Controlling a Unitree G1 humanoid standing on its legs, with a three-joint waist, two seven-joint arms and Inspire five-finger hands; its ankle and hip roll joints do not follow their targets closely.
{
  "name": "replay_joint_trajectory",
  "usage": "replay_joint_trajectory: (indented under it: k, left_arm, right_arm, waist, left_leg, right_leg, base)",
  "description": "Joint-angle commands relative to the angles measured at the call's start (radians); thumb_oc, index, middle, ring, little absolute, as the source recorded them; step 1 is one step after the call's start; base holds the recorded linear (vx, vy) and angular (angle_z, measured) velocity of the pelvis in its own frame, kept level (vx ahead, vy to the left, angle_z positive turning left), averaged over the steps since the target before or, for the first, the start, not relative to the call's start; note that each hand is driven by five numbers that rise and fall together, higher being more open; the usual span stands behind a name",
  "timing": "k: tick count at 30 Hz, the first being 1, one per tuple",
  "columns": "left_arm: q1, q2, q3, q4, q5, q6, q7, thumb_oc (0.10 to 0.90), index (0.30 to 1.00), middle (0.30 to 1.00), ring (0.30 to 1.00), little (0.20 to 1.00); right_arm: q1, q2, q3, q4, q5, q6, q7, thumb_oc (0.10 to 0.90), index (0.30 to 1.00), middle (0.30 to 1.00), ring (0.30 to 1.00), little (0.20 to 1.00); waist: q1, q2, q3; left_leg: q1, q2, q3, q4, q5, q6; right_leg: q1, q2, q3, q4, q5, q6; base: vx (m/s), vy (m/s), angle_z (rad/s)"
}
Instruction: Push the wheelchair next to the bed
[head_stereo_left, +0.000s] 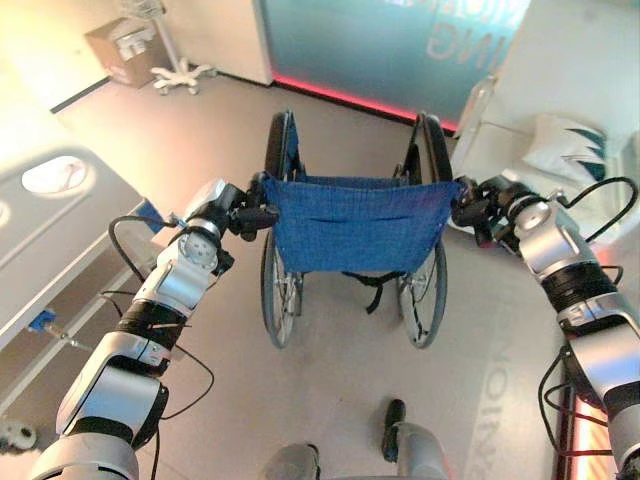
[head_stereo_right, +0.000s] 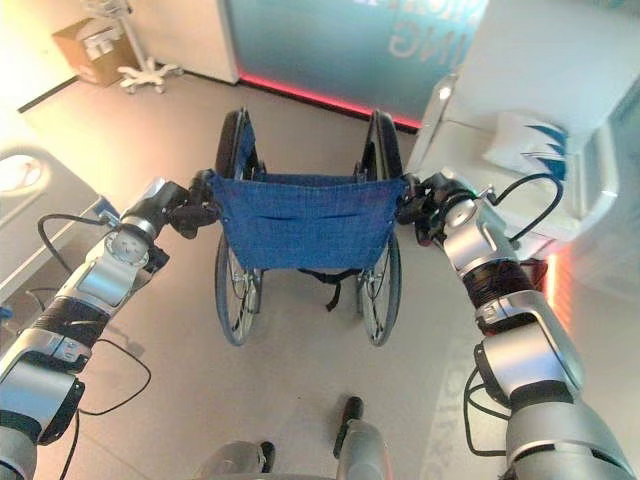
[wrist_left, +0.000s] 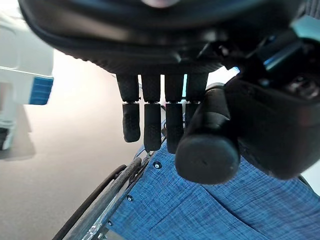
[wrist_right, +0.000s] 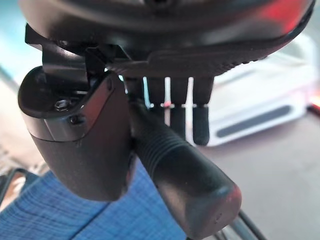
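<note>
Grey floor (head_stereo_left: 330, 390), robot hands gripping wheelchair handles (wrist_left: 207, 150)

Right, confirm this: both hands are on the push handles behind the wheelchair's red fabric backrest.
One thing is wrong: the backrest of the wheelchair is blue, not red, as the left eye view shows. The rest holds: the left hand and the right hand are each on a push handle, behind that backrest.
</note>
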Motion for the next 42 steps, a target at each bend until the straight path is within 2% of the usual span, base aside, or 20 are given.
replay_joint_trajectory:
  k: [1, 2, 3, 5, 8, 9, 11, 12, 13, 16, 18, 19, 22, 24, 28, 30, 32, 34, 37, 42]
  left_arm:
    - [0.123, 0.033, -0.072, 0.06, 0.077, 0.043, -0.017, 0.4, 0.3, 0.3, 0.3, 0.3]
    - [0.129, 0.031, -0.071, 0.055, 0.08, 0.044, -0.018, 0.4, 0.3, 0.3, 0.3, 0.3]
    - [0.146, 0.026, -0.07, 0.044, 0.085, 0.046, -0.016, 0.4, 0.3, 0.3, 0.3, 0.3]
    - [0.161, 0.012, -0.076, 0.038, 0.088, 0.039, -0.003, 0.4, 0.3, 0.3, 0.3, 0.3]
    - [0.16, -0.001, -0.083, 0.037, 0.097, 0.037, -0.002, 0.4, 0.3, 0.3, 0.3, 0.3]
    - [0.17, -0.007, -0.081, 0.029, 0.121, 0.031, -0.011, 0.4, 0.3, 0.3, 0.3, 0.3]
    - [0.176, -0.013, -0.08, 0.016, 0.139, 0.027, -0.033, 0.4, 0.3, 0.3, 0.3, 0.3]
    - [0.179, -0.004, -0.085, -0.012, 0.174, 0.023, -0.091, 0.4, 0.3, 0.3, 0.3, 0.3]
    - [0.184, 0.014, -0.087, -0.038, 0.194, 0.021, -0.136, 0.4, 0.3, 0.3, 0.3, 0.3]
    - [0.222, 0.078, -0.07, -0.102, 0.268, 0.003, -0.236, 0.4, 0.3, 0.3, 0.3, 0.3]
    - [0.233, 0.099, -0.059, -0.116, 0.284, -0.009, -0.26, 0.4, 0.3, 0.3, 0.3, 0.3]
    - [0.257, 0.11, -0.06, -0.119, 0.284, -0.004, -0.277, 0.4, 0.3, 0.3, 0.3, 0.3]
    - [0.283, 0.125, -0.072, -0.108, 0.298, -0.005, -0.308, 0.4, 0.3, 0.3, 0.3, 0.3]
    - [0.333, 0.13, -0.066, -0.106, 0.363, -0.01, -0.343, 0.4, 0.3, 0.3, 0.3, 0.3]
    - [0.364, 0.139, -0.068, -0.108, 0.381, -0.023, -0.329, 0.4, 0.3, 0.3, 0.3, 0.3]
    - [0.35, 0.138, -0.08, -0.106, 0.38, -0.024, -0.313, 0.4, 0.3, 0.3, 0.3, 0.3]
    - [0.317, 0.144, -0.09, -0.099, 0.372, -0.029, -0.294, 0.4, 0.3, 0.3, 0.3, 0.3]
    - [0.261, 0.181, -0.099, -0.106, 0.349, -0.058, -0.293, 0.4, 0.3, 0.3, 0.3, 0.3]
    - [0.245, 0.201, -0.104, -0.137, 0.357, -0.078, -0.302, 0.4, 0.3, 0.3, 0.3, 0.3]
    - [0.273, 0.172, -0.109, -0.141, 0.39, -0.079, -0.305, 0.4, 0.3, 0.3, 0.3, 0.3]
  right_arm:
    - [0.076, -0.075, 0.173, -0.046, -0.149, -0.129, 0.086, 0.4, 0.3, 0.3, 0.3, 0.3]
    - [0.083, -0.079, 0.171, -0.05, -0.15, -0.131, 0.085, 0.4, 0.3, 0.3, 0.3, 0.3]
    - [0.108, -0.088, 0.162, -0.063, -0.163, -0.145, 0.079, 0.4, 0.3, 0.3, 0.3, 0.3]
    - [0.143, -0.099, 0.152, -0.077, -0.175, -0.151, 0.059, 0.4, 0.3, 0.3, 0.3, 0.3]
    - [0.164, -0.096, 0.149, -0.077, -0.189, -0.157, 0.039, 0.4, 0.3, 0.3, 0.3, 0.3]
    - [0.155, -0.088, 0.158, -0.064, -0.225, -0.178, 0.031, 0.4, 0.3, 0.3, 0.3, 0.3]
    - [0.141, -0.081, 0.165, -0.058, -0.271, -0.183, 0.034, 0.4, 0.3, 0.3, 0.3, 0.3]
    - [0.125, -0.078, 0.174, -0.064, -0.315, -0.173, 0.041, 0.4, 0.3, 0.3, 0.3, 0.3]
    - [0.111, -0.081, 0.179, -0.068, -0.349, -0.173, 0.05, 0.4, 0.3, 0.3, 0.3, 0.3]
    - [0.046, -0.114, 0.207, -0.055, -0.405, -0.22, 0.095, 0.4, 0.3, 0.3, 0.3, 0.3]
    - [0.01, -0.129, 0.228, -0.039, -0.42, -0.246, 0.11, 0.4, 0.3, 0.3, 0.3, 0.3]
    - [-0.013, -0.128, 0.256, -0.002, -0.405, -0.262, 0.105, 0.4, 0.3, 0.3, 0.3, 0.3]
    - [-0.013, -0.111, 0.261, 0.032, -0.404, -0.269, 0.123, 0.4, 0.3, 0.3, 0.3, 0.3]
    - [0.015, -0.114, 0.254, 0.018, -0.39, -0.298, 0.14, 0.4, 0.3, 0.3, 0.3, 0.3]
    - [0.034, -0.133, 0.25, -0.051, -0.384, -0.289, 0.179, 0.4, 0.3, 0.3, 0.3, 0.3]
    - [0.021, -0.121, 0.26, -0.062, -0.389, -0.276, 0.192, 0.4, 0.3, 0.3, 0.3, 0.3]
    - [-0.005, -0.11, 0.275, -0.057, -0.382, -0.27, 0.186, 0.4, 0.3, 0.3, 0.3, 0.3]
    - [-0.028, -0.111, 0.3, -0.058, -0.395, -0.25, 0.172, 0.4, 0.3, 0.3, 0.3, 0.3]
    - [-0.04, -0.13, 0.318, -0.088, -0.409, -0.23, 0.178, 0.4, 0.3, 0.3, 0.3, 0.3]
    - [-0.102, -0.176, 0.355, -0.169, -0.403, -0.192, 0.274, 0.4, 0.3, 0.3, 0.3, 0.3]
  waist:
    - [-0.007, -0.075, 0.011]
    - [-0.011, -0.074, 0.003]
    - [-0.026, -0.068, -0.018]
    - [-0.026, -0.068, -0.029]
    - [-0.008, -0.067, -0.011]
    - [0.018, -0.056, 0.008]
    - [0.039, -0.044, 0.026]
    - [0.075, -0.019, 0.045]
    - [0.1, -0.001, 0.053]
    - [0.155, 0.024, 0.052]
    - [0.168, 0.027, 0.047]
    - [0.186, 0.018, 0.031]
    - [0.225, -0.011, 0.008]
    - [0.256, -0.049, -0.03]
    - [0.248, -0.069, -0.041]
    - [0.236, -0.064, -0.017]
    - [0.219, -0.065, 0.013]
    - [0.184, -0.087, 0.059]
    - [0.166, -0.104, 0.076]
    - [0.144, -0.132, 0.07]
  left_leg:
    - [0.009, 0.027, 0.042, 0.081, 0.084, 0.008]
    - [0.023, 0.039, 0.045, 0.076, 0.102, 0.0]
    - [0.047, 0.073, 0.064, 0.083, 0.178, -0.025]
    - [0.014, 0.077, 0.086, 0.129, 0.245, -0.034]
    - [-0.055, 0.034, 0.092, 0.138, 0.238, -0.018]
    - [-0.101, -0.023, 0.1, 0.072, 0.237, -0.01]
    - [-0.143, -0.047, 0.123, 0.024, 0.26, -0.016]
    - [-0.242, -0.08, 0.155, -0.05, 0.332, -0.03]
    - [-0.297, -0.089, 0.166, -0.1, 0.384, -0.037]
    - [-0.326, -0.094, 0.195, -0.215, 0.449, -0.033]
    - [-0.323, -0.09, 0.229, -0.203, 0.434, -0.019]
    - [-0.313, -0.113, 0.243, -0.142, 0.365, 0.02]
    - [-0.324, -0.121, 0.235, -0.067, 0.3, 0.063]
    - [-0.271, -0.144, 0.216, -0.124, 0.295, 0.112]
    - [-0.231, -0.153, 0.168, -0.129, 0.283, 0.122]
    - [-0.205, -0.147, 0.131, -0.104, 0.259, 0.113]
    - [-0.176, -0.151, 0.082, -0.078, 0.23, 0.1]
    - [-0.131, -0.163, 0.005, -0.049, 0.154, 0.087]
    - [-0.11, -0.151, -0.078, -0.019, 0.086, 0.067]
    - [-0.125, -0.117, -0.132, 0.052, 0.037, 0.042]
  right_leg:
    - [0.072, -0.032, 0.028, -0.144, 0.124, 0.065]
    - [0.076, -0.028, 0.02, -0.153, 0.122, 0.06]
    - [0.093, -0.012, -0.006, -0.173, 0.107, 0.038]
    - [0.137, 0.004, -0.039, -0.195, 0.083, 0.008]
    - [0.193, 0.022, -0.051, -0.205, 0.061, -0.001]
    - [0.248, 0.045, -0.041, -0.222, 0.049, 0.005]
    - [0.293, 0.064, -0.04, -0.239, 0.036, 0.006]
    - [0.344, 0.099, -0.041, -0.258, 0.019, 0.003]
    - [0.369, 0.121, -0.034, -0.263, 0.008, 0.0]
    - [0.405, 0.149, -0.033, -0.25, -0.031, -0.001]
    - [0.408, 0.146, -0.051, -0.23, -0.054, -0.006]
    - [0.413, 0.139, -0.069, -0.182, -0.102, -0.014]
    - [0.437, 0.121, -0.083, -0.093, -0.163, -0.008]
    - [0.447, 0.092, -0.114, 0.134, -0.069, 0.062]
    - [0.376, 0.046, -0.093, 0.207, 0.073, 0.111]
    - [0.317, -0.003, -0.085, 0.126, 0.067, 0.098]
    - [0.245, -0.046, -0.064, 0.003, 0.131, 0.089]
    - [0.141, -0.124, 0.005, -0.205, 0.233, 0.106]
    - [0.113, -0.145, 0.046, -0.411, 0.29, 0.137]
    - [0.112, -0.124, 0.108, -0.336, 0.252, 0.149]
  base:
    - [0.45, -0.28, 0.11]
    - [0.4, -0.239, 0.17]
    - [0.39, -0.226, 0.3]
    - [0.45, -0.279, 0.44]
    - [0.34, -0.168, 0.33]
    - [0.54, -0.164, 0.39]
    - [0.45, -0.101, 0.26]
    - [0.49, -0.08, -0.07]
    - [0.58, -0.085, -0.3]
    - [0.44, 0.007, -0.61]
    - [0.41, 0.089, -1.12]
    - [0.5, 0.135, -0.91]
    - [0.51, 0.089, -0.21]
    - [0.74, 0.141, 0.15]
    - [0.38, 0.022, 0.07]
    - [0.43, -0.21, -0.19]
    - [0.3, -0.341, -0.2]
    - [0.37, -0.455, 0.16]
    - [0.49, -0.473, 0.9]
    - [0.51, -0.45, 0.99]
